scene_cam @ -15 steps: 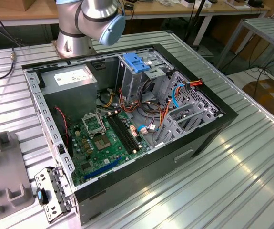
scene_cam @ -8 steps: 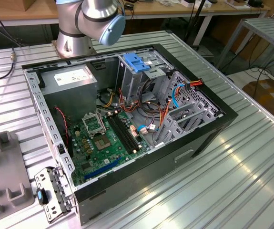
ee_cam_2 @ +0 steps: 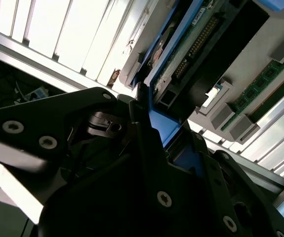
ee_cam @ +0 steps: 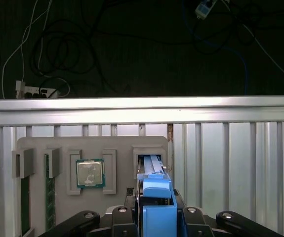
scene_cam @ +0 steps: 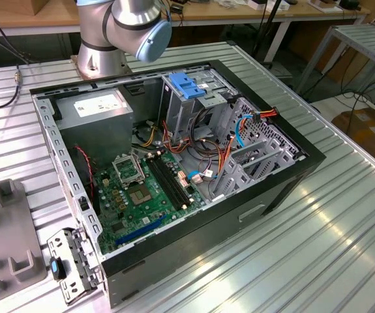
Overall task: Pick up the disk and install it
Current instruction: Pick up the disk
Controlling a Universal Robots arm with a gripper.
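The disk stands on edge in a slot of a grey parts tray, its blue side rail facing the camera. My gripper straddles that rail, with a finger close against each side. In the second wrist view the disk shows its green circuit board and blue rail, and the gripper is shut on its near end. The open computer case lies on the metal table, with a drive cage with a blue top at its back.
The tray also holds a processor chip and memory sticks. Beyond the table's rail the floor is dark, with cables. Inside the case are a grey power-supply box, a motherboard and loose cables. The arm's base stands behind the case.
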